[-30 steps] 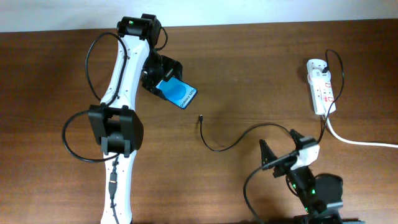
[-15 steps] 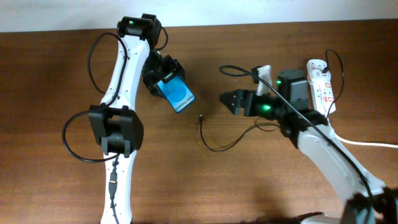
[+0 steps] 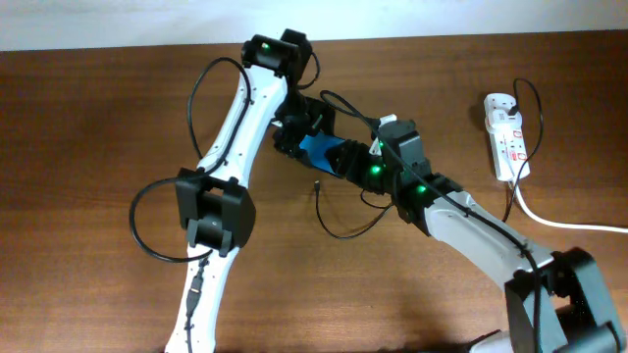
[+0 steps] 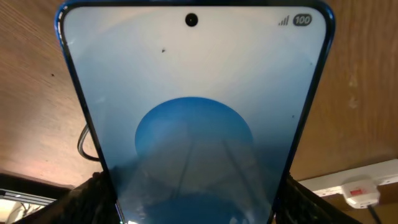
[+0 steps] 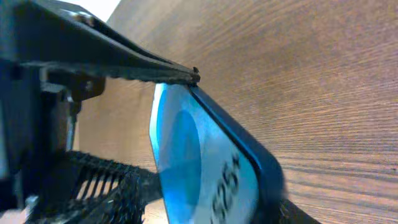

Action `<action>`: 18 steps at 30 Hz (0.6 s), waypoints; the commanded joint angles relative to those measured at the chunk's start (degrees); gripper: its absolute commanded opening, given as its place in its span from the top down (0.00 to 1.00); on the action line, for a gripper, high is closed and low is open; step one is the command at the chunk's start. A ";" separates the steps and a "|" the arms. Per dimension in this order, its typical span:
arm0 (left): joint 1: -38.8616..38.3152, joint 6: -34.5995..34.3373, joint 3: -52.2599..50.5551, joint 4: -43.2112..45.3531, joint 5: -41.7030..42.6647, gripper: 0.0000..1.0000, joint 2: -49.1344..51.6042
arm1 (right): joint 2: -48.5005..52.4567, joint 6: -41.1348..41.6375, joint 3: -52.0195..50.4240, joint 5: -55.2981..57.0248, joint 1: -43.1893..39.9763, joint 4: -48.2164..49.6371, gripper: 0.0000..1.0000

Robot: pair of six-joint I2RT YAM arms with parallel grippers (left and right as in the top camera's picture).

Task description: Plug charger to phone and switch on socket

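Note:
The phone point(image 3: 319, 152) has a bright blue screen and is held tilted above the table, left of centre at the back. My left gripper point(image 3: 308, 140) is shut on it; in the left wrist view the phone point(image 4: 193, 93) fills the frame between the fingers point(image 4: 193, 208). My right gripper point(image 3: 345, 162) is open, with a finger on either side of the phone's lettered end point(image 5: 186, 149); its fingers show in the right wrist view point(image 5: 211, 208). The charger point(image 3: 343, 233) lies on the table, tip point(image 3: 316, 183) below the phone. The socket point(image 3: 507, 137) lies at the far right.
The socket's thick white lead point(image 3: 564, 223) runs off the right edge. The socket also shows low right in the left wrist view point(image 4: 360, 186). The charger's thin cable runs under my right arm towards the socket. Both arms cross over the middle back of the wooden table point(image 3: 98, 118).
My left arm has carried the phone right, towards the centre. My right arm has swung up from the front edge, then left, and its open fingers now straddle the phone's end.

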 commanded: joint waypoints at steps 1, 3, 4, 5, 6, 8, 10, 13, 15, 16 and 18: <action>-1.70 1.55 1.20 -0.28 -1.03 1.00 -0.33 | 0.74 -0.11 0.66 -0.15 0.31 1.88 0.51; -2.19 1.55 1.20 -0.33 -0.79 1.00 -0.33 | 0.74 -0.13 0.66 -0.11 0.31 2.54 0.55; -2.29 1.57 1.20 -0.52 -0.04 1.00 -0.33 | 0.85 -0.11 0.66 -0.09 0.31 2.56 0.61; -2.29 1.57 1.20 -0.66 0.28 1.00 -0.33 | 0.85 -0.11 0.66 0.13 0.28 2.58 0.63; -2.29 1.57 1.20 -0.72 0.28 1.00 -0.33 | 0.85 -0.13 0.66 0.09 0.31 2.56 0.67; -2.29 1.55 1.20 -0.68 0.28 1.00 -0.33 | 0.85 -0.13 0.66 0.07 0.31 2.54 0.75; -2.25 1.55 1.20 -0.61 0.26 1.00 -0.33 | 0.85 -0.13 0.63 -0.13 0.31 2.54 0.90; -2.23 1.55 1.20 -0.26 0.26 1.00 -0.33 | 0.85 -0.13 0.63 -0.42 0.31 2.54 0.96; -2.01 1.57 1.20 -0.28 0.09 1.00 -0.33 | 0.83 -0.13 0.63 -0.55 0.22 2.54 0.96; -1.66 1.79 1.20 -0.31 0.09 1.00 -0.33 | 0.83 -0.20 0.66 -0.55 -0.35 2.54 0.96; 0.92 12.04 1.20 -0.17 0.52 1.00 -0.33 | -0.17 -0.79 0.63 -2.40 -4.76 1.68 0.96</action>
